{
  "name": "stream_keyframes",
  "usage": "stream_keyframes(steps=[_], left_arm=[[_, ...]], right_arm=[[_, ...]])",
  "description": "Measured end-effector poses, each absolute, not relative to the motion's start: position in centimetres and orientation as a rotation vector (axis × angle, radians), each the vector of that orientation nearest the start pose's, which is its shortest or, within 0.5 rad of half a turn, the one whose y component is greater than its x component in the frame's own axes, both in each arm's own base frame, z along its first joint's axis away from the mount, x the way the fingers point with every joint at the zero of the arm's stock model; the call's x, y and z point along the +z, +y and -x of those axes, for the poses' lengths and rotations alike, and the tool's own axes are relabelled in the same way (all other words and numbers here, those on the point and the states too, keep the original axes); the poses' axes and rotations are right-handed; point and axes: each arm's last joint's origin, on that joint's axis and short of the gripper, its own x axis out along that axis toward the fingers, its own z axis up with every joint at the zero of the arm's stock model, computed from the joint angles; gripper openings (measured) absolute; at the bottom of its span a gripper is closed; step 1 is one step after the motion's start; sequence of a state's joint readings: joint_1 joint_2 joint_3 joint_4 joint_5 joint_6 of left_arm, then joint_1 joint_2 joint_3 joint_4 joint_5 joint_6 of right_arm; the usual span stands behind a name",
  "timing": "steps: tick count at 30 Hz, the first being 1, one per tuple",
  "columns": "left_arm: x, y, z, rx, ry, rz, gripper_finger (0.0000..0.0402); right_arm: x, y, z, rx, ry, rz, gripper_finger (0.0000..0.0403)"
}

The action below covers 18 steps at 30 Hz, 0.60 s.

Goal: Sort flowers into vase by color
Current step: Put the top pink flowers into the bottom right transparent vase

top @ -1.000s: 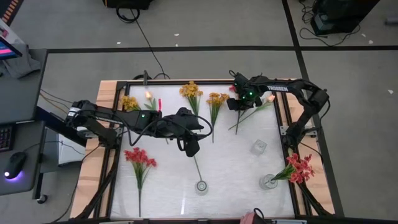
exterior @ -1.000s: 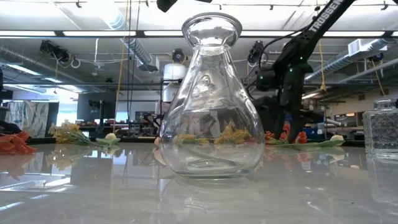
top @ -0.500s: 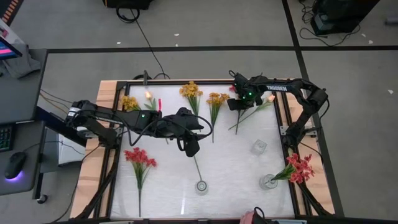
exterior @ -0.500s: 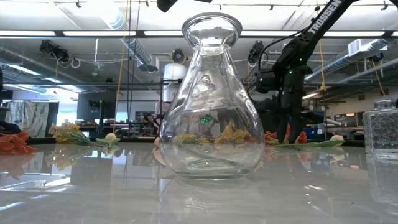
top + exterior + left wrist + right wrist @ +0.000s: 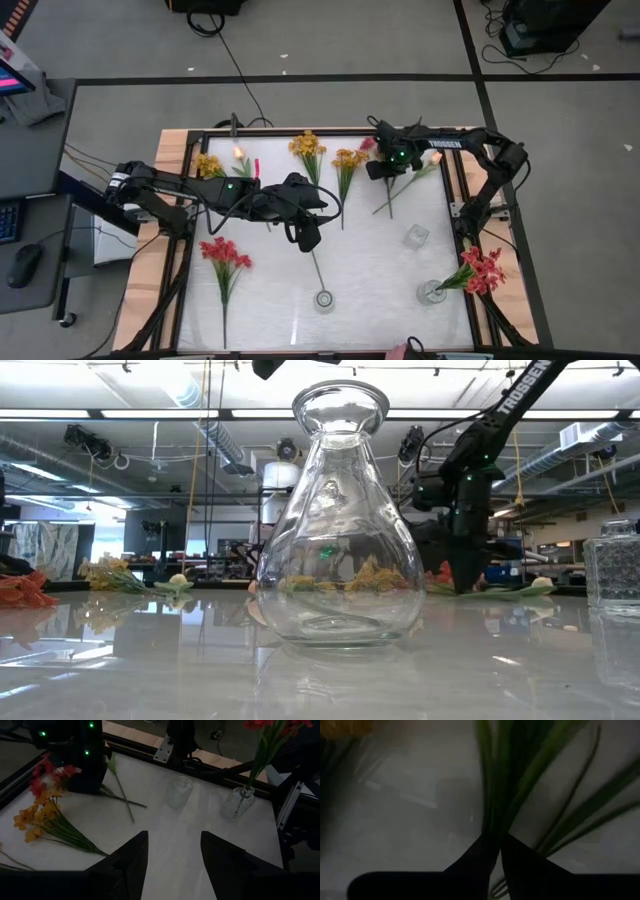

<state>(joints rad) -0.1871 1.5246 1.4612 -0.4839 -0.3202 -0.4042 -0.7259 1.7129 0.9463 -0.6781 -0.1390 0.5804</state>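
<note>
Overhead looks straight down; low camera sits level behind a vase (image 5: pixel 340 520); wrist views close, perhaps too dim.

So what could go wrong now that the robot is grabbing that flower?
The right pincer has closed on the green stems of a red-pink flower. They look thin and might slip out when lifted. A peach-bud stem lies crossed under it and could get dragged along. The yellow-orange bunch lies close beside it and might get bumped. The left pincer waits open over the table's middle.
</note>
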Motion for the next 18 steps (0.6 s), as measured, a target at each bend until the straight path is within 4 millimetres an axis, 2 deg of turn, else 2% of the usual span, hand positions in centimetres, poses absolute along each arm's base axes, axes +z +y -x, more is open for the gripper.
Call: stream_keyframes(steps=[7,12,18], left_arm=[[36.2,-5.4,-33.3,0.232,0.494,0.257,0.0188],[36.2,-5.4,-33.3,0.232,0.494,0.257,0.0188],[36.2,-5.4,-33.3,0.232,0.494,0.257,0.0188]], right_arm=[[14.5,-18.5,-21.9,-0.826,1.172,-1.111,0.0009],[15.4,-18.4,-21.7,-0.813,1.14,-1.107,0.001],[17.4,-18.5,-21.0,-0.823,1.054,-1.102,0.001]])
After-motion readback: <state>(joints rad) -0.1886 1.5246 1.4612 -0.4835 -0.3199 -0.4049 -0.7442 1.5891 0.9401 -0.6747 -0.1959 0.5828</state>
